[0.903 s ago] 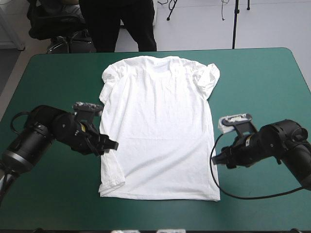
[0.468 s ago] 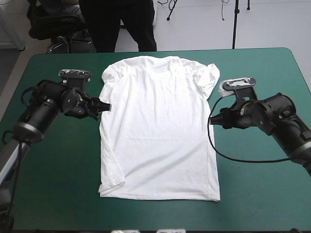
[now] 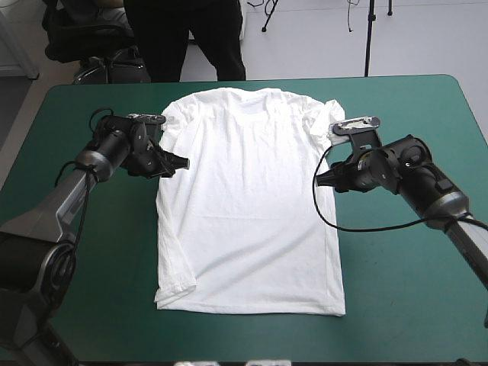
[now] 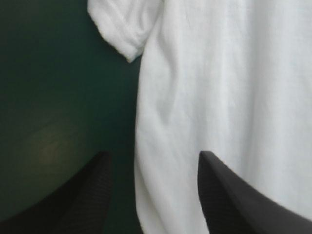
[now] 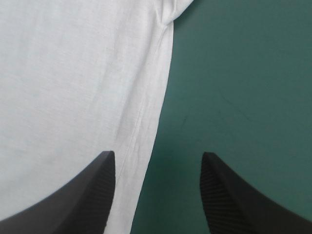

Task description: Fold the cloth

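High view: the T-shirt is lying spread flat across the middle of the table, collar toward the far edge, hem toward the near edge. Both sleeves are sitting bunched against the body near the far edge. The left gripper is hovering at the T-shirt's left side, just nearward of the sleeve. The right gripper is hovering opposite it at the right side, just nearward of the other sleeve.

Left wrist view: the fingers are standing well apart and gripping nothing. One is over the white fabric, the other over the bare cover, and the T-shirt's side edge is running between them. The sleeve's cuff is lying ahead of the gripper.

Right wrist view: the fingers here are likewise standing wide apart and empty, straddling the opposite side edge, one over fabric and one over cover. Neither gripper is touching the table.
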Robot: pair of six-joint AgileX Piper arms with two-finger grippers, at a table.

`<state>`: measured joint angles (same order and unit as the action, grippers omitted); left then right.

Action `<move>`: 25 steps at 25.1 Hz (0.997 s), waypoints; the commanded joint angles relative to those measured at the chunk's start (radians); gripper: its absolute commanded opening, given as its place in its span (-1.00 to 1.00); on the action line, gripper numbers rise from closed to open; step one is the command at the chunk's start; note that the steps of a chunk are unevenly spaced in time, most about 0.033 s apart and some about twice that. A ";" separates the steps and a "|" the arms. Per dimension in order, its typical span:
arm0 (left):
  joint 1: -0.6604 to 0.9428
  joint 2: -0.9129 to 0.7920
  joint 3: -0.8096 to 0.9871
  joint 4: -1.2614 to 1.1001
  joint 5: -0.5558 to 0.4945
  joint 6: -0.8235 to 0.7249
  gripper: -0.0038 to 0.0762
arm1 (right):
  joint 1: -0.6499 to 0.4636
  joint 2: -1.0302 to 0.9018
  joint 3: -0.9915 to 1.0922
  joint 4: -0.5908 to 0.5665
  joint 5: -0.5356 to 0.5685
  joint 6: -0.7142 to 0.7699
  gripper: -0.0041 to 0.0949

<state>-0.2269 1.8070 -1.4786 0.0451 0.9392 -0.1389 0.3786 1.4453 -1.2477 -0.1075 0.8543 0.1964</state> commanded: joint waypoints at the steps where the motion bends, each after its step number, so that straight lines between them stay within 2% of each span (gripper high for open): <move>1: 0.009 0.024 -0.087 -0.004 -0.030 0.008 0.08 | 0.002 -0.009 -0.035 -0.017 -0.051 -0.008 0.09; 6: 0.031 0.097 -0.147 -0.005 -0.018 0.015 0.08 | 0.002 0.002 -0.046 -0.025 -0.076 -0.009 0.09; 17: 0.050 0.157 -0.149 -0.061 0.009 0.057 0.05 | -0.002 0.089 -0.056 -0.025 -0.120 -0.017 0.08; 19: 0.050 0.169 -0.149 -0.068 0.019 0.057 -0.03 | -0.021 0.136 -0.083 -0.020 -0.140 -0.017 0.08; 21: 0.050 0.174 -0.149 -0.078 0.024 0.065 -0.23 | -0.038 0.195 -0.145 -0.020 -0.121 -0.017 0.08; 23: 0.050 0.176 -0.149 -0.094 0.015 0.089 -0.58 | -0.047 0.271 -0.242 -0.020 -0.070 -0.017 0.08; 25: 0.050 0.176 -0.149 -0.096 0.014 0.089 -0.76 | -0.048 0.312 -0.293 -0.011 -0.040 -0.017 0.08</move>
<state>-0.1766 2.0164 -1.6073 -0.0290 0.9555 -0.0587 0.3399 1.7546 -1.4493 -0.1178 0.8060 0.1886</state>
